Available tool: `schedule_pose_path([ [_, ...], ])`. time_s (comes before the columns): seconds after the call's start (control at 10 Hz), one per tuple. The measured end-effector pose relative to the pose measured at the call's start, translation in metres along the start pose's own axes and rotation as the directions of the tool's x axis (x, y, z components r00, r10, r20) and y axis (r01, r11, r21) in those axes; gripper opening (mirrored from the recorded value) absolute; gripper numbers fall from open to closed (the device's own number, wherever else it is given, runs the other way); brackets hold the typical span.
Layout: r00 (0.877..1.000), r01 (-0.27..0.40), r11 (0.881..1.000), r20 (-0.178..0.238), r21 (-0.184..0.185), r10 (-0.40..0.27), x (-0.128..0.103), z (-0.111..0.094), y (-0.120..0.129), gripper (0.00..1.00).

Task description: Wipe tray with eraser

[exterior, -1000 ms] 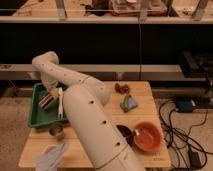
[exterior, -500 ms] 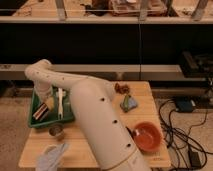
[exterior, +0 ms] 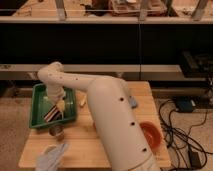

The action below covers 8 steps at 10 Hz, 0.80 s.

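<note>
A green tray [exterior: 36,102] sits at the back left of the wooden table. My white arm reaches from the bottom centre up and over to the left, then bends down into the tray. My gripper [exterior: 55,106] is low inside the tray, near its right half. It is shut on a dark striped eraser [exterior: 50,113], which rests on the tray floor toward the front. The arm hides the middle of the table.
A small can [exterior: 56,131] stands just in front of the tray. A blue-grey cloth [exterior: 52,155] lies at the front left. An orange bowl [exterior: 153,135] sits at the right. A blue object [exterior: 133,103] lies behind it. Cables [exterior: 182,130] lie on the floor at right.
The gripper with the eraser has slid a little across the tray floor, toward the front and right. The arm's upper bend has shifted with it.
</note>
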Motion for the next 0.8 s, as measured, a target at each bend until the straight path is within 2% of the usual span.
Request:
schedule_pose_path([
  [0.2, 0.998, -0.06, 0.998, -0.017, 0.006, 0.061, 0.026, 0.0, -0.011, 0.0],
  [0.5, 0.993, -0.11, 0.994, -0.034, 0.015, 0.11, 0.048, 0.007, -0.043, 0.0],
  [0.7, 0.992, -0.124, 0.992, -0.036, 0.035, 0.125, 0.05, 0.003, -0.058, 0.0],
  [0.8, 0.993, -0.116, 0.992, -0.028, 0.048, 0.118, 0.039, 0.002, -0.069, 0.0],
])
